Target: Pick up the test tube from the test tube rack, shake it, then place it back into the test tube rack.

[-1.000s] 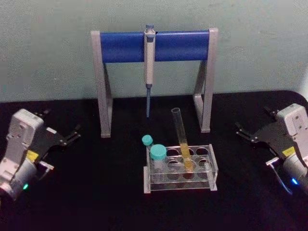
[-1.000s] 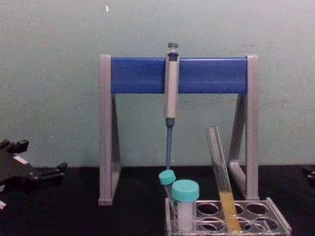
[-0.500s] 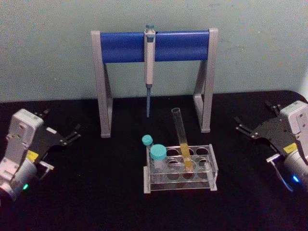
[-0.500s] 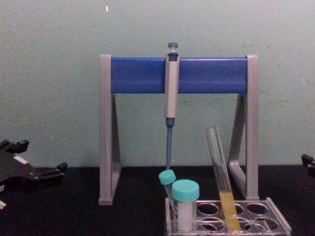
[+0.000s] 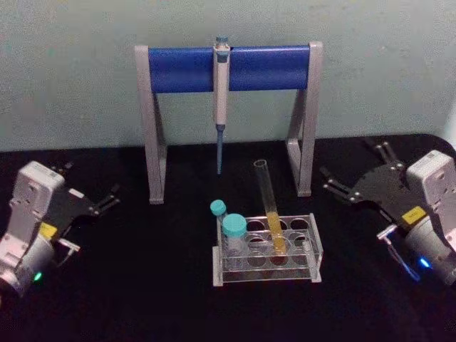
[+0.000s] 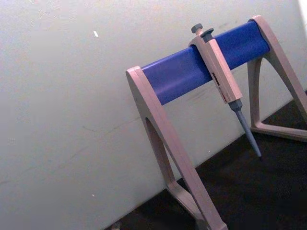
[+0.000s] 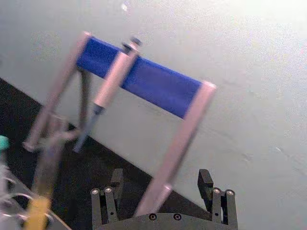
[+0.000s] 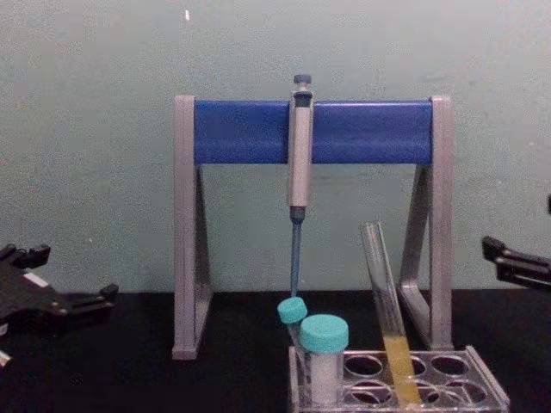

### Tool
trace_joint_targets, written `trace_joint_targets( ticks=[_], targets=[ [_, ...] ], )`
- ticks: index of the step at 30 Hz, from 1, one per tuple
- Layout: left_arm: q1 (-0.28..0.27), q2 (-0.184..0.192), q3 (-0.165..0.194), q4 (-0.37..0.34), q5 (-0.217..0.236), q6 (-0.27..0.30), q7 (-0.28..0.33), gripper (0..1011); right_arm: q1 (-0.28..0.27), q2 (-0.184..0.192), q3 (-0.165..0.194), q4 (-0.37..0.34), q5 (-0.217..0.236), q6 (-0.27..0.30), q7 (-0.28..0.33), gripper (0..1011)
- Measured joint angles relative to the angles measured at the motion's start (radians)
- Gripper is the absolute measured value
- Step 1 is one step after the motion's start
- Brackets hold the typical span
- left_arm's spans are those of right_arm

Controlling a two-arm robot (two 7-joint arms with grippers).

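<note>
Test tube (image 5: 269, 206) sits tilted in test tube rack (image 5: 314, 251), mid-table (image 5: 142, 285) toward the front edge, yellow liquid in its lower part. Right gripper (image 5: 347, 159) hovers near the right edge, jaws wide open, empty, well apart from the rack. Left gripper (image 5: 92, 179) is parked at the left edge, jaws open, empty.

Pipette (image 5: 221, 78), stand (image 5: 182, 69), perhaps two capped tubes (image 5: 234, 226)
</note>
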Motion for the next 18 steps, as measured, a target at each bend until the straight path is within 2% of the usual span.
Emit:
trace_joint_targets(
  ticks=[7, 18],
  targets=[
    [0.0, 0.0, 0.0, 0.0, 0.0, 0.0, 0.0, 1001, 0.011, -0.009, -0.017, -0.008, 0.027, -0.034, 0.098, 1000],
    [0.0, 0.0, 0.0, 0.0, 0.0, 0.0, 0.0, 1001, 0.038, -0.033, -0.042, 0.007, 0.084, -0.05, 0.252, 1000]
  ],
)
